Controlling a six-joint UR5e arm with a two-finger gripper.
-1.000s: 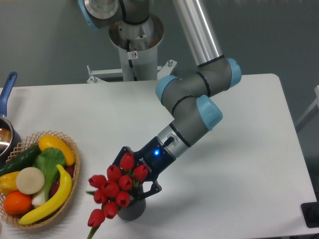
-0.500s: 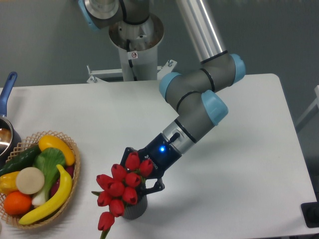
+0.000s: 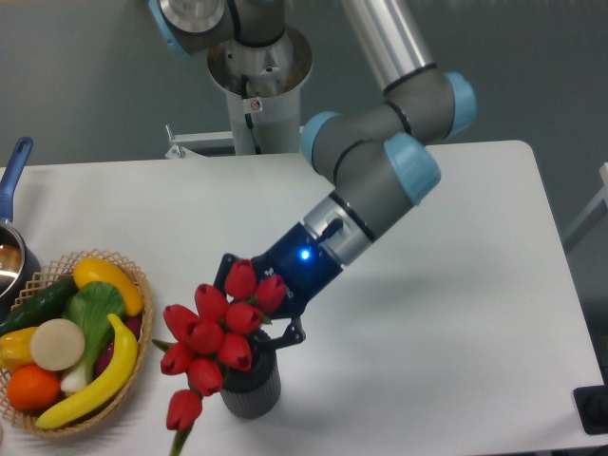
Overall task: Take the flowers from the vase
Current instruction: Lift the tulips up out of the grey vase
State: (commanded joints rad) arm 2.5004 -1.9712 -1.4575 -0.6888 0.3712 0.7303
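i can't read any writing from here: there is a small round red-and-white sticker (image 3: 253, 104) on the arm's grey base column, too small to make out, and a blue light (image 3: 303, 254) glows on the gripper's wrist.

counting from the vase (image 3: 251, 385), which stands on the white desk (image 3: 475, 313) near its front edge: one bunch of flowers (image 3: 218, 333), and i count ten red buds in it, nine clustered just above and to the left of the vase's mouth and one hanging lower at the vase's left side on a green stem. the stems run down toward the vase's mouth, but the buds hide where they end, so i can't tell whether they sit inside it.

the gripper (image 3: 255, 306) comes in from above and to the right of the vase, its dark fingers reaching in among the top buds. the buds cover the fingertips, so i can't tell how wide the jaws stand or whether they have hold of the stems.

well to the left of the vase sits one wicker basket (image 3: 136, 277) holding produce: i count one banana (image 3: 99, 375), one orange (image 3: 31, 387), one cucumber (image 3: 36, 304) and a yellow piece (image 3: 107, 281) among others. further left of it, at the desk's edge, is one pot with a blue handle (image 3: 13, 175).
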